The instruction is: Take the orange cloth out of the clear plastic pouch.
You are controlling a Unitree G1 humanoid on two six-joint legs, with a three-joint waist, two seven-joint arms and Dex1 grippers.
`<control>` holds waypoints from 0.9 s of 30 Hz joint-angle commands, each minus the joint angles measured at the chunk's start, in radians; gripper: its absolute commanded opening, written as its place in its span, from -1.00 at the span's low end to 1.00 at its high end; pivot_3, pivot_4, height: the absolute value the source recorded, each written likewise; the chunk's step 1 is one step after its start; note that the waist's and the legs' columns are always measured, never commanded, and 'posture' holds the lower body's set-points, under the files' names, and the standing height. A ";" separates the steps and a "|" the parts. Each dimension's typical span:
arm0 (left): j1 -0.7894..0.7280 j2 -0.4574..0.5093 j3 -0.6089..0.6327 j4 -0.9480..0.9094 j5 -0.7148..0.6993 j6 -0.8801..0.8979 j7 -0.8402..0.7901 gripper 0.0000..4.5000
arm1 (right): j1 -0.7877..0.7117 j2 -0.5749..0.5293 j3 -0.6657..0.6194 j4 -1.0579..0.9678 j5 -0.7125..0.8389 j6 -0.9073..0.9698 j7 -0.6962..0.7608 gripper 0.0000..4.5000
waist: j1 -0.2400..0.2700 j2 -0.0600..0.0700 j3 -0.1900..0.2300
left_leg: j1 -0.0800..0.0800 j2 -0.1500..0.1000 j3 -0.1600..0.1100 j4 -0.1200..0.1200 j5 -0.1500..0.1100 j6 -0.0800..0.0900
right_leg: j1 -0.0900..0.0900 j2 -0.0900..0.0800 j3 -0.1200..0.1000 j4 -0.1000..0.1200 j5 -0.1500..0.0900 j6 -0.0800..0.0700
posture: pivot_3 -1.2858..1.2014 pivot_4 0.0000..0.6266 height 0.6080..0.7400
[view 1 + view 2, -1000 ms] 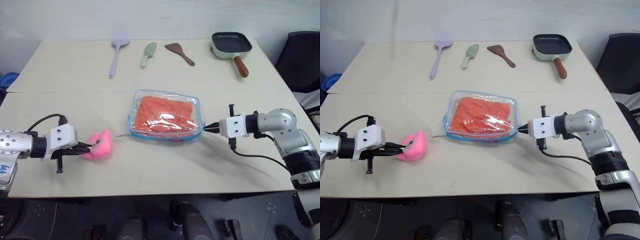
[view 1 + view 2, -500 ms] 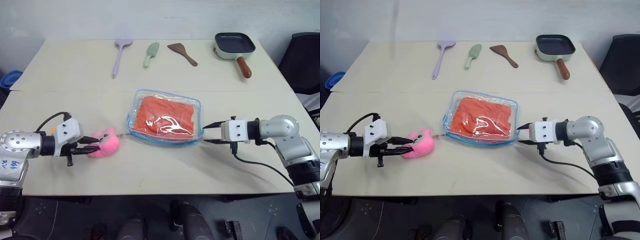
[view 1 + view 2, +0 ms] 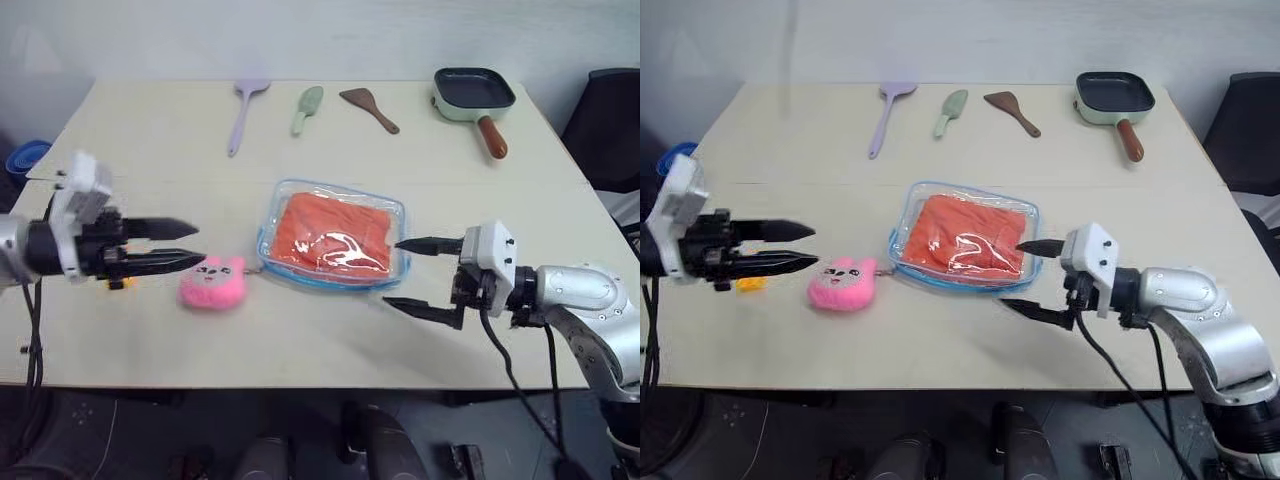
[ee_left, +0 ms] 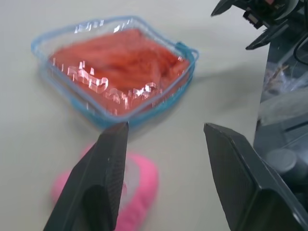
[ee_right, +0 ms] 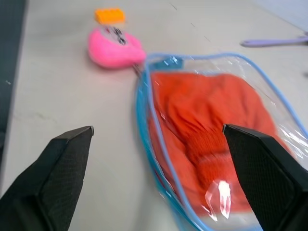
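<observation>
Orange cloth (image 3: 333, 232) lies inside the unzipped clear plastic pouch (image 3: 334, 236), flat on the worktop (image 3: 400, 150). Left hand (image 3: 185, 245) hovers released beyond the pink charm (image 3: 212, 284); right hand (image 3: 408, 272) gapes empty at the pouch's opposite end, evidently poised to regrasp.
</observation>
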 commanded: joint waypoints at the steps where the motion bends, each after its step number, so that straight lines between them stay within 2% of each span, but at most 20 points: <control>1: -0.056 -0.052 -0.215 -0.003 0.221 -0.243 0.017 0.17 | 0.003 0.030 -0.016 -0.096 0.071 0.081 -0.079 0.99 | 0.005 0.000 0.000 | 0.000 0.000 0.001 0.000 0.000 0.000 | 0.000 0.000 0.000 0.000 0.000 0.000 | 0.03 -0.52 1.00; 5: -0.146 -0.172 -0.399 0.160 0.467 -0.552 0.071 0.17 | 0.016 0.051 0.013 -0.127 0.052 0.103 -0.124 0.99 | 0.010 0.000 0.000 | -0.001 0.000 0.003 0.000 0.000 0.000 | -0.001 0.002 0.001 0.000 0.000 0.000 | 0.03 -0.52 1.00; 8: -0.214 -0.251 -0.472 0.317 0.597 -0.755 0.128 0.17 | 0.024 0.054 0.012 -0.137 0.051 0.116 -0.144 0.99 | 0.009 -0.001 0.000 | -0.001 -0.001 0.003 0.000 0.000 0.000 | -0.001 0.002 0.001 0.000 0.000 0.000 | 0.03 -0.52 1.00; 13: -0.279 -0.336 -0.513 0.474 0.678 -0.928 0.157 0.17 | 0.059 0.059 0.007 -0.148 0.032 0.110 -0.174 0.99 | 0.010 -0.001 0.000 | -0.002 0.000 0.003 0.000 0.000 0.001 | -0.002 0.002 0.000 0.000 0.000 0.000 | 0.03 -0.52 1.00; 18: -0.301 -0.376 -0.514 0.536 0.696 -0.983 0.148 0.17 | 0.085 0.060 0.006 -0.154 0.011 0.098 -0.188 0.99 | 0.010 -0.001 0.000 | -0.002 0.000 0.003 0.000 0.001 0.002 | -0.001 0.002 0.000 0.000 0.001 0.001 | 0.03 -0.52 1.00; 21: -0.309 -0.387 -0.509 0.553 0.697 -0.998 0.141 -0.08 | 0.095 0.061 0.005 -0.157 0.001 0.092 -0.190 1.00 | 0.010 -0.001 0.000 | -0.002 0.000 0.003 0.000 0.001 0.002 | -0.001 0.001 0.000 0.000 0.001 0.001 | 0.03 -0.52 1.00; 27: -0.316 -0.400 -0.490 0.536 0.647 -0.939 0.085 -0.88 | 0.104 0.060 0.008 -0.156 -0.017 0.080 -0.193 1.00 | 0.009 -0.001 0.000 | -0.002 0.000 0.003 0.000 0.001 0.002 | -0.001 0.001 0.000 0.000 0.001 0.001 | 0.03 -0.52 1.00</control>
